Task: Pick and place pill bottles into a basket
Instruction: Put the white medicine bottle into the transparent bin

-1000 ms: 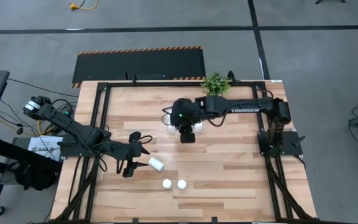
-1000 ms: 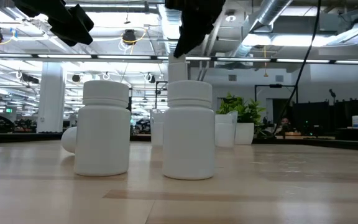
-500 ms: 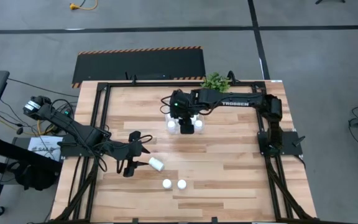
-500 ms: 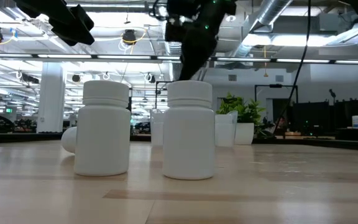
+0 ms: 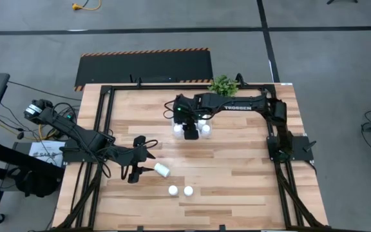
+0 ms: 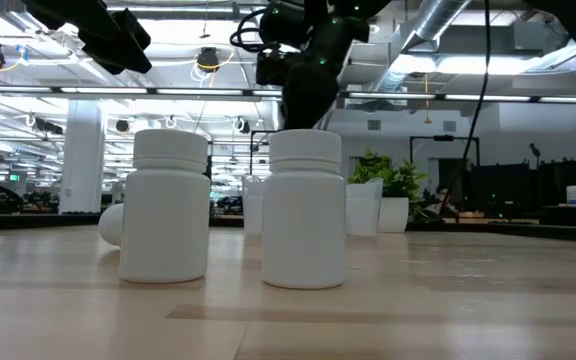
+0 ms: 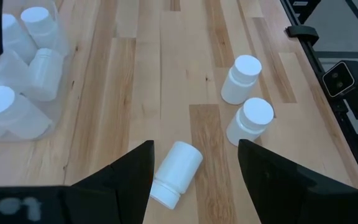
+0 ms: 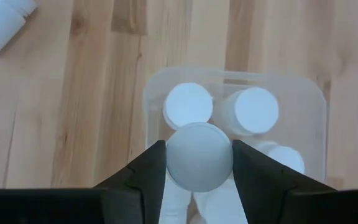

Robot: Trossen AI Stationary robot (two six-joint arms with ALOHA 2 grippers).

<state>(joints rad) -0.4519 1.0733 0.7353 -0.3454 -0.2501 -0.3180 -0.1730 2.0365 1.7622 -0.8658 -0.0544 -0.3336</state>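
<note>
The clear basket stands at the table's far middle with several white pill bottles inside. My right gripper hangs over it, shut on one pill bottle. My left gripper waits open at the near left. One bottle lies on its side just ahead of the left gripper's fingers. Two more bottles stand upright near the front edge, large in the low view. My right gripper pinches the pill bottle by its round side wall between the two fingers. The fingers slant steeply down from above. One round end of the bottle faces the wrist camera. It hangs over the bottles in the basket; whether it touches them I cannot tell.
A small green plant stands at the far edge just behind the basket. A black frame runs around the tabletop. Bare wood lies between the basket and the front bottles.
My right gripper has sunk and moved a little toward the table's far edge, carrying its bottle over the basket. Nothing else on the table has moved.
</note>
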